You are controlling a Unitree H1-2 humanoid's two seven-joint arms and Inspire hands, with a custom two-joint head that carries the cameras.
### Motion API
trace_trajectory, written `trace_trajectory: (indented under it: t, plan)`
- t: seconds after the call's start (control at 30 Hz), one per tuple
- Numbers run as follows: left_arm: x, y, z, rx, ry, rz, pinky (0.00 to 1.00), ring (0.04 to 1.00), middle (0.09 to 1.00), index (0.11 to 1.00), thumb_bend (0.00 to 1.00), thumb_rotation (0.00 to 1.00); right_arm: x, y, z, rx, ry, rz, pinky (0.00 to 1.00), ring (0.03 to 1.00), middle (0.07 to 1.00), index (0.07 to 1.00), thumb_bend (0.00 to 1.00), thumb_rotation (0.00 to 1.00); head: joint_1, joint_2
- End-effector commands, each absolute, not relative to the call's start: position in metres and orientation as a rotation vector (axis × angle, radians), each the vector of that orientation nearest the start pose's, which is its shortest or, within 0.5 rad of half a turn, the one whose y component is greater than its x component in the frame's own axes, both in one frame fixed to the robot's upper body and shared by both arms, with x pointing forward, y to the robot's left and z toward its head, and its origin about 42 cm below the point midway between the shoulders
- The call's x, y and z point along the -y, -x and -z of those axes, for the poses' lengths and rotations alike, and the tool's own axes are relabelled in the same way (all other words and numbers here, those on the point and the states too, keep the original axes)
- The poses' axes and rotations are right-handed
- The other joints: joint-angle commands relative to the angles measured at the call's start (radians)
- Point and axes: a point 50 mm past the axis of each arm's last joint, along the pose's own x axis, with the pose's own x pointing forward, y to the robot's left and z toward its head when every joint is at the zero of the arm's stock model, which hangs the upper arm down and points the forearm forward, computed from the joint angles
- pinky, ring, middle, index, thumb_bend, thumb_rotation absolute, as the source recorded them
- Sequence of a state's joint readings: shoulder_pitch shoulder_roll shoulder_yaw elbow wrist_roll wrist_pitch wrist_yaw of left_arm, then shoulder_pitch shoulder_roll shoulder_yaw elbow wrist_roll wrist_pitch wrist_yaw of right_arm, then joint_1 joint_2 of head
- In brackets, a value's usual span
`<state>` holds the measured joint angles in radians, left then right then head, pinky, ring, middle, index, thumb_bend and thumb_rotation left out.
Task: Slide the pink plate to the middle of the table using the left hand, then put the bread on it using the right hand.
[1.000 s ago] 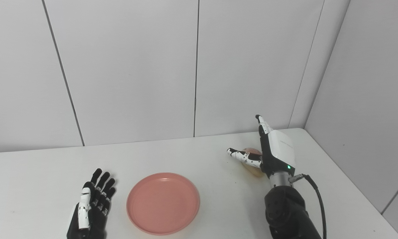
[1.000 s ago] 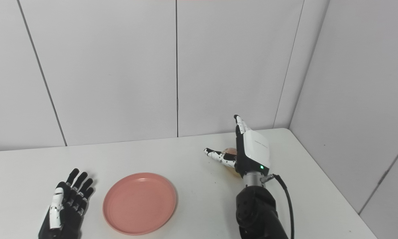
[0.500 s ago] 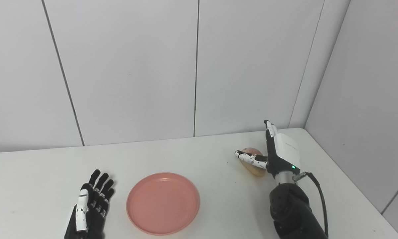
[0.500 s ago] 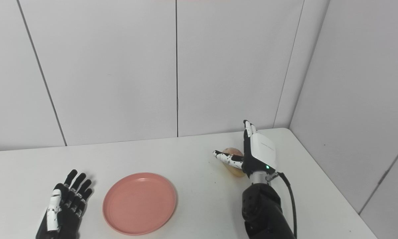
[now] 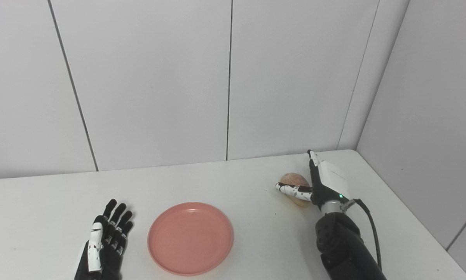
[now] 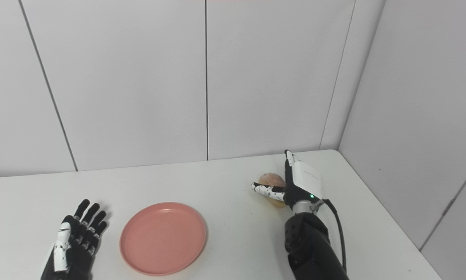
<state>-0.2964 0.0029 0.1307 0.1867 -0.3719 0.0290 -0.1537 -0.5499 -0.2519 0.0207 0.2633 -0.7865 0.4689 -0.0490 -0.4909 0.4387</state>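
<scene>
The pink plate lies flat on the white table, near the front and a little left of the middle. The bread, a small tan bun, lies to the right near the back. My right hand is open and low beside the bread, fingers stretched along its right side and the thumb across its front; I cannot tell if they touch it. My left hand is open and empty, flat near the front edge, just left of the plate and apart from it.
Grey wall panels close the table's back and right sides. The right arm's black forearm and cable rise from the bottom right. A small dark speck lies on the table in front of the bread.
My right hand has dropped lower and come down around the bread, which now shows more above the thumb. My left hand has drawn back slightly toward the front edge. The plate has not moved.
</scene>
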Motion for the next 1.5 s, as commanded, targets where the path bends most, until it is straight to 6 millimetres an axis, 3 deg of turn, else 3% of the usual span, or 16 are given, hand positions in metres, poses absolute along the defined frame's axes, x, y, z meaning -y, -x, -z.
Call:
trace_trajectory:
  t: [0.0, 0.73, 1.0, 1.03, 1.27, 1.47]
  plan:
    - [-0.221, -0.364, -0.116, 0.026, 0.389, 0.092, 0.97, 0.929, 0.933, 0.918, 0.28, 1.0, 0.287, -0.459, -0.244, -0.047, 1.017, 0.368, 0.89, 0.941, 0.957, 0.963, 0.87, 0.6, 0.001, 0.003]
    - [-0.219, -0.362, -0.118, 0.024, 0.392, 0.097, 0.96, 0.931, 0.935, 0.916, 0.29, 1.0, 0.284, -0.484, -0.247, -0.141, 1.098, 0.259, 0.89, 0.914, 0.927, 0.945, 0.87, 0.6, 0.011, 0.024]
    - [-0.218, -0.362, -0.119, 0.022, 0.387, 0.09, 0.95, 0.925, 0.926, 0.91, 0.3, 1.0, 0.289, -0.488, -0.251, -0.177, 1.11, 0.277, 0.81, 0.87, 0.898, 0.918, 0.87, 0.6, 0.017, 0.03]
    - [-0.218, -0.362, -0.119, 0.021, 0.387, 0.089, 0.95, 0.923, 0.924, 0.907, 0.3, 1.0, 0.29, -0.488, -0.251, -0.179, 1.105, 0.285, 0.78, 0.839, 0.855, 0.882, 0.88, 0.58, 0.017, 0.03]
    - [-0.218, -0.361, -0.12, 0.02, 0.391, 0.089, 0.95, 0.923, 0.925, 0.905, 0.3, 1.0, 0.295, -0.488, -0.255, -0.185, 1.106, 0.314, 0.78, 0.856, 0.878, 0.888, 0.86, 0.55, 0.019, 0.035]
    - [-0.217, -0.362, -0.119, 0.02, 0.394, 0.091, 0.95, 0.921, 0.92, 0.901, 0.3, 1.0, 0.298, -0.49, -0.256, -0.2, 1.098, 0.329, 0.64, 0.787, 0.854, 0.872, 0.85, 0.5, 0.023, 0.037]
